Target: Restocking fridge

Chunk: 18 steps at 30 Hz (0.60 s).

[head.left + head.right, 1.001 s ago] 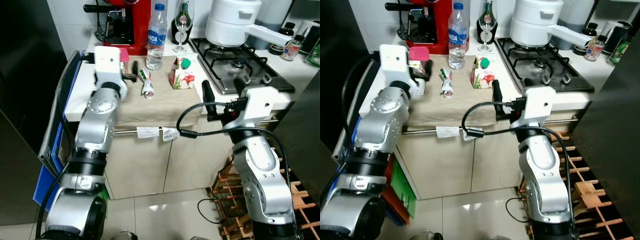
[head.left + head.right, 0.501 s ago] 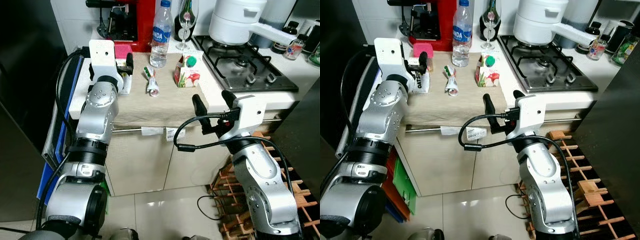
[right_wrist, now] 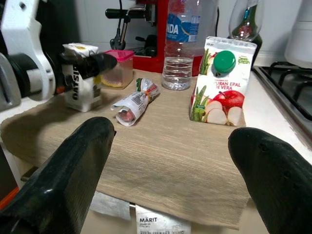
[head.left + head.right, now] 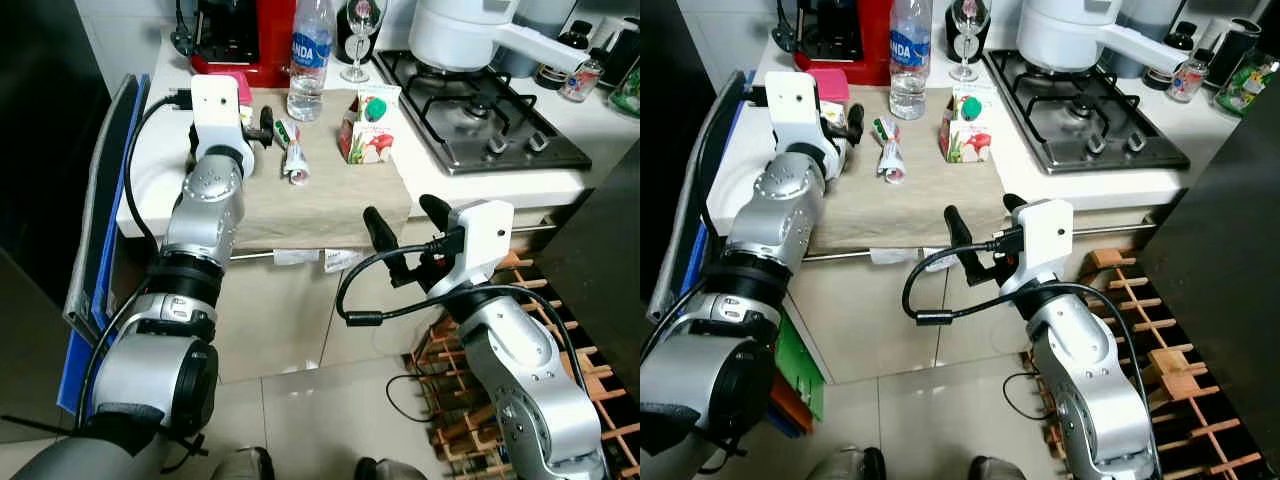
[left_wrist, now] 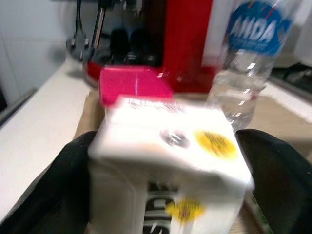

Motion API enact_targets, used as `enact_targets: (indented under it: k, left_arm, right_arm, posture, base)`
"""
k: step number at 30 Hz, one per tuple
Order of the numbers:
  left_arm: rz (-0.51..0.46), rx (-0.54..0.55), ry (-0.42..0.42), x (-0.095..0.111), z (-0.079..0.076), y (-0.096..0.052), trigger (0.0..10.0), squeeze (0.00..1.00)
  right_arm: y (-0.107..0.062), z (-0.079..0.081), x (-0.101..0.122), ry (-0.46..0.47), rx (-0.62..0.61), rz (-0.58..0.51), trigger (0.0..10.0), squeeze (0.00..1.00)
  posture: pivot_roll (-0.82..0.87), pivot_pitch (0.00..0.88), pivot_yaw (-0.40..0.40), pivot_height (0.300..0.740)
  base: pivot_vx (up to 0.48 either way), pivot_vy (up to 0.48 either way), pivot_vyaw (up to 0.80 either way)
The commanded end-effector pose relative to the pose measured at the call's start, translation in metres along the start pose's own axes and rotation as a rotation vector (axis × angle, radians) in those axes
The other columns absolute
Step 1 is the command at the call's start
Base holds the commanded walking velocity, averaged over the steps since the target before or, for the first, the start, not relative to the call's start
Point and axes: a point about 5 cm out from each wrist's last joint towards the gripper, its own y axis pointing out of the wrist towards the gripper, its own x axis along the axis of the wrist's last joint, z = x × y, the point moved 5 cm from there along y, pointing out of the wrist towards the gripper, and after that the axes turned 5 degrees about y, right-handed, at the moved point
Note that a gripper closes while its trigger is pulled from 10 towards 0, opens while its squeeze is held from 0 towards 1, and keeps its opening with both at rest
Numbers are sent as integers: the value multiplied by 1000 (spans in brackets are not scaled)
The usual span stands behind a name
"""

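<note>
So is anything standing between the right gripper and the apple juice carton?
Nothing visible does. The right gripper is open off the counter edge, and only bare table runner lies before the apple juice carton.

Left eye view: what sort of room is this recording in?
A home kitchen, most likely: a gas hob with a white pot on it, a red coffee machine on the counter, and base cupboards beneath.

White kitchen surface [image 4: 150,175] with a gas hob [image 4: 485,125] at its right, beige cabinet doors [image 4: 290,310] beneath, pale glossy floor tiles [image 4: 330,420], and a wooden rack [image 4: 590,400] low beside them.
</note>
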Motion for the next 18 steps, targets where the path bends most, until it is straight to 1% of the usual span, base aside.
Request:
enact_targets:
  k: [1, 7, 8, 9, 10, 12, 18]
  left_arm:
    - [-18, 13, 6, 8, -1, 3, 10000, 0]
    - [-7, 38, 43, 4, 0, 5, 10000, 0]
    - [-5, 43, 44, 3, 1, 5, 3373, 0]
    - [-5, 43, 44, 3, 1, 5, 3373, 0]
    - [-7, 54, 43, 2, 4, 6, 0, 0]
    - [-22, 61, 57, 4, 7, 6, 0, 0]
    - [-27, 54, 78, 3, 5, 5, 0, 0]
  right_arm:
    - [-1, 3, 4, -5, 15, -3, 10000, 24]
    - [0, 6, 3, -10, 26, 5, 10000, 27]
    - [-1, 6, 3, -10, 27, 6, 10000, 27]
    - [-1, 6, 3, -10, 27, 6, 10000, 27]
    - [-1, 6, 3, -11, 26, 8, 10000, 27]
    - [-1, 6, 3, -13, 23, 10, 10000, 27]
    - [-1, 6, 3, -13, 24, 12, 10000, 27]
  posture:
    - [-209, 114, -51, 740]
    - [-213, 117, -55, 740]
    - [-213, 117, -55, 740]
    - [-213, 117, -55, 740]
    - [-215, 118, -53, 740]
    - [-215, 118, -53, 740]
    - [-212, 120, -56, 740]
  base:
    - [0, 0, 0]
    - [0, 0, 0]
    - [0, 0, 0]
    - [0, 0, 0]
    - [0, 0, 0]
    - [0, 0, 0]
    - [0, 0, 0]
